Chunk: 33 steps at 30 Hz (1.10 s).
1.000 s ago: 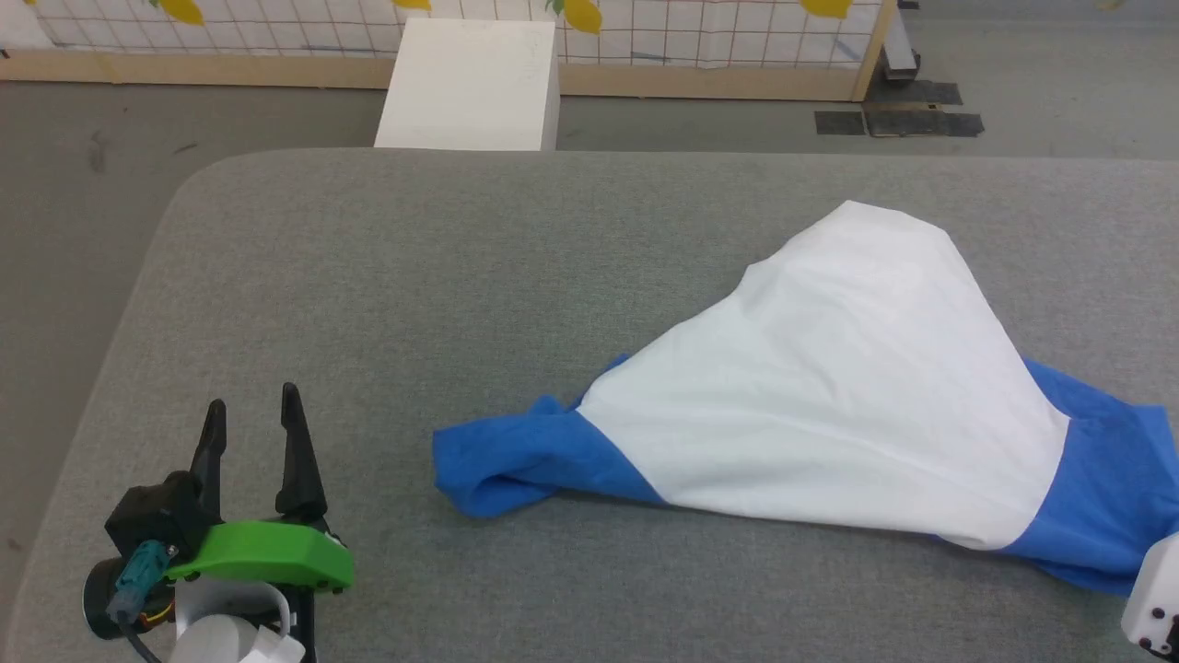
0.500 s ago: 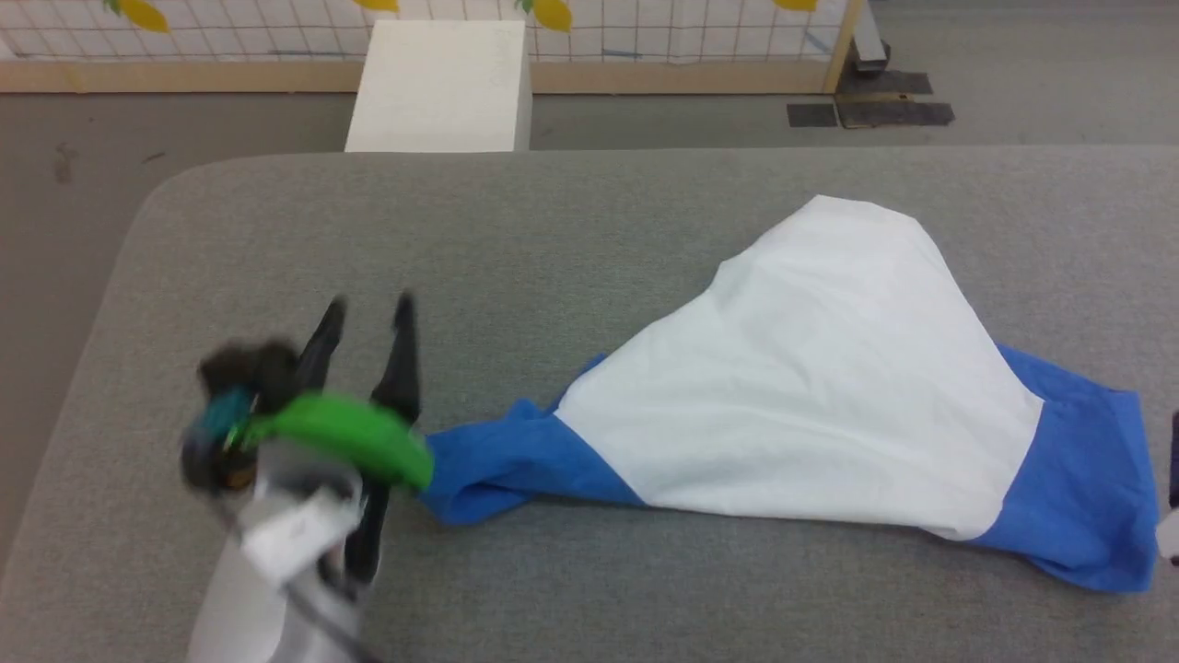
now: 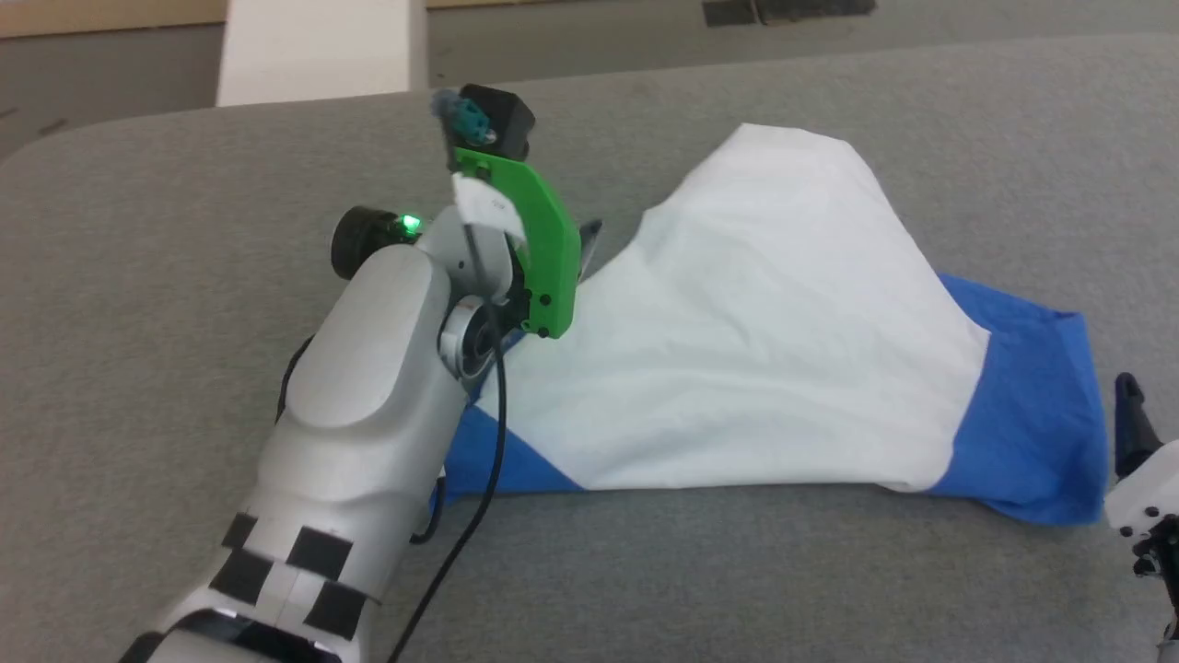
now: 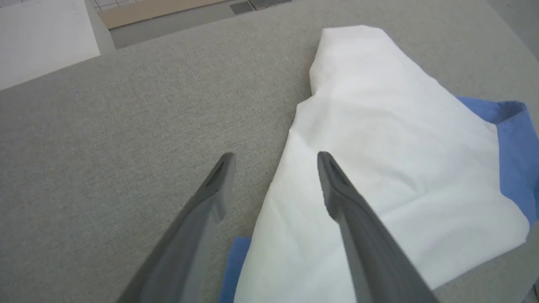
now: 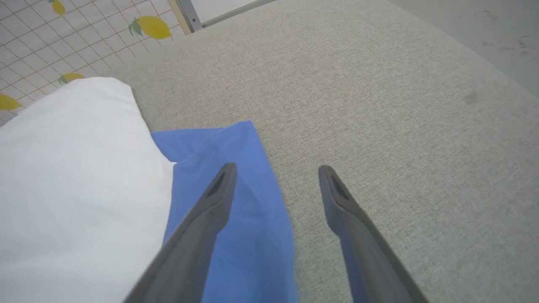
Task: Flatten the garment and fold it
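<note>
The garment (image 3: 764, 322) lies bunched on the grey table (image 3: 184, 276), its white body rising to a peak at the back. One blue sleeve (image 3: 1032, 414) spreads out at the right; the other is partly hidden under my left forearm. In the left wrist view my left gripper (image 4: 274, 155) is open over the white cloth's (image 4: 379, 126) left edge, one finger above cloth and one above bare table. In the right wrist view my right gripper (image 5: 276, 168) is open and holds nothing, straddling the outer edge of the blue sleeve (image 5: 252, 235).
A white box (image 3: 313, 46) stands on the floor behind the table's far edge. Farther back is a fence (image 5: 42, 33) with a lemon-print grid. The table's rounded far-left corner is nearby, and bare grey surface lies to the garment's left and in front of it.
The head camera has tilted down. My left arm has swung forward and right from the table's near-left corner to the garment's left edge. A right finger has come into view at the lower right.
</note>
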### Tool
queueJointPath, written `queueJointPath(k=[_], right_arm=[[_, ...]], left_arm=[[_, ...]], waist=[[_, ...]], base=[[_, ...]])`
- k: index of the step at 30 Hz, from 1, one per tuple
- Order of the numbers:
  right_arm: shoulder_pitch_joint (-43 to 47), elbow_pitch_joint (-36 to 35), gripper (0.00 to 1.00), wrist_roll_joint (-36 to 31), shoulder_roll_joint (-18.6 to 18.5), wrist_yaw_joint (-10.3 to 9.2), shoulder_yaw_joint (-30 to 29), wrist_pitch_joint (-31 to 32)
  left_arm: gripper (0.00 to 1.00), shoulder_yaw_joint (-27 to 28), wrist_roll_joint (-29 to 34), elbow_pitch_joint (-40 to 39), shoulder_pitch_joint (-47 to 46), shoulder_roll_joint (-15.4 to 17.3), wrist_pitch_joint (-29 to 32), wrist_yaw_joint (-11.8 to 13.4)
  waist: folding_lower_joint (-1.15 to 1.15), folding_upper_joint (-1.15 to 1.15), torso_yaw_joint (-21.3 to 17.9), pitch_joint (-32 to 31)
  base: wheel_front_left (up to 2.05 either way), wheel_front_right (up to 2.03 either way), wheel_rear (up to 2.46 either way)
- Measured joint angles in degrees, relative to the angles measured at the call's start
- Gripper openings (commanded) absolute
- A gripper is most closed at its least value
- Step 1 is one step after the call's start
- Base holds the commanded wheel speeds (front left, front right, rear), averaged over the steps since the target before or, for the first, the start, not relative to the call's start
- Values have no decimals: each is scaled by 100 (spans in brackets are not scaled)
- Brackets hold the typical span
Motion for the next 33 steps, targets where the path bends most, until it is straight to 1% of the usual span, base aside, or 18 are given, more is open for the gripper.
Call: queueJointPath(k=[3,7,10,13,14,15,18,22,25,28,31,33], right_arm=[[-2,90,100,68,1,0,76,-78],[-1,222,100,92,0,0,170,-162],[-1,275,100,93,-1,0,243,-203],[-1,297,100,93,-1,0,309,-208],[-1,296,100,92,-1,0,316,-212],[-1,297,100,91,-1,0,320,-231],[-2,301,100,87,-2,0,315,-252],[-12,320,100,64,-1,0,348,-257],[-62,360,100,36,0,0,402,-259],[-125,401,100,40,-1,0,506,-303],[-154,443,100,45,-1,0,623,-326],[-169,464,100,43,1,0,683,-354]], left_arm=[[100,-291,-27,361,-202,0,576,36],[100,-619,5,722,-287,-15,1157,44],[100,-867,250,893,-292,52,1336,44],[100,-924,282,936,-303,83,1435,44],[30,-917,280,922,-309,85,1417,44],[0,-911,263,910,-313,90,1365,44],[0,-880,196,875,-313,101,1128,34],[0,-683,69,824,-292,82,582,65],[0,-300,-136,788,-321,70,24,318],[0,162,-257,786,-507,131,-545,659],[0,561,-358,783,-878,303,-1159,954],[0,869,-400,800,-1104,489,-1631,1131]], waist=[[0,0,-193,140],[0,0,-422,329],[0,0,-550,458],[-1,0,-639,562],[-1,0,-652,593],[-1,0,-661,625],[-1,0,-635,672],[-1,0,-544,677],[-1,0,-504,675],[-1,0,-528,695],[-1,0,-590,744],[-1,0,-647,790]], base=[[0,0,0],[0,0,0],[0,0,0],[0,0,0],[0,0,0],[0,0,0],[0,0,0],[0,0,0],[0,0,0],[0,0,0],[0,0,0],[0,0,0]])
